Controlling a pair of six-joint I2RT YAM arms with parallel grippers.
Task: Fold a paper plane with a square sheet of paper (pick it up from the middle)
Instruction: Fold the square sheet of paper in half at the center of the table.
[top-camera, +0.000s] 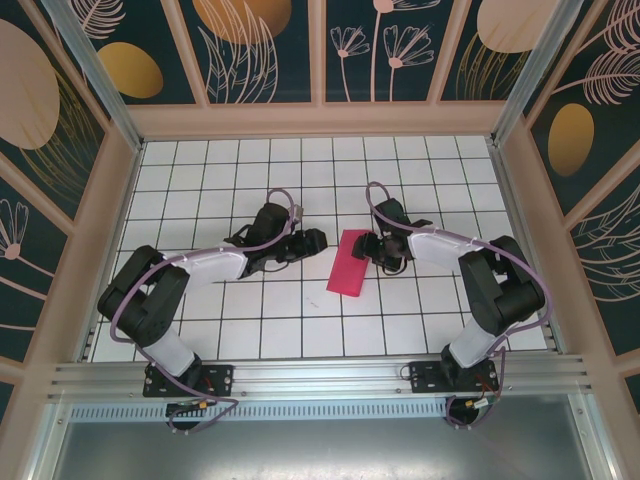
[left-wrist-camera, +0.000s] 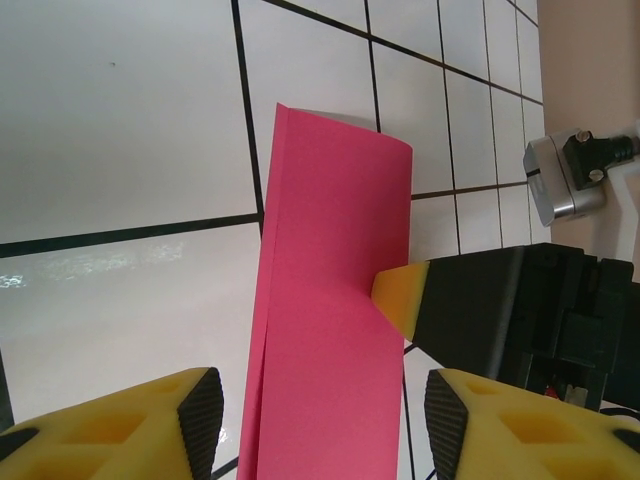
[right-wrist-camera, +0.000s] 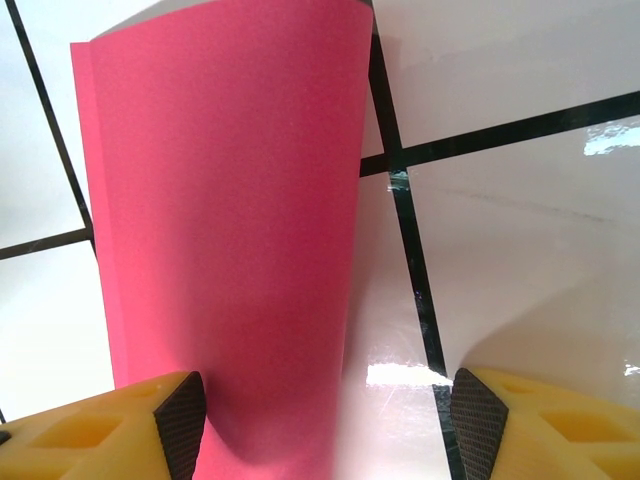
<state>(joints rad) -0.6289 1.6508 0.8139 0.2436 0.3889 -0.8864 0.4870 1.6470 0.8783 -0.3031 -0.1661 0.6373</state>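
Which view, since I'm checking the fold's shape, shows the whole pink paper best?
Top external: the folded pink paper lies whole on the tiles, a narrow slanted rectangle. Left wrist shows it close, near end cut off, a yellow jaw at its right edge. Right wrist shows it bowed, near end cropped too.

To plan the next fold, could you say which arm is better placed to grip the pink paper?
Right, likely: the right gripper, jaws open, has one fingertip touching the edge of the pink paper, while the left gripper sits just short of it.
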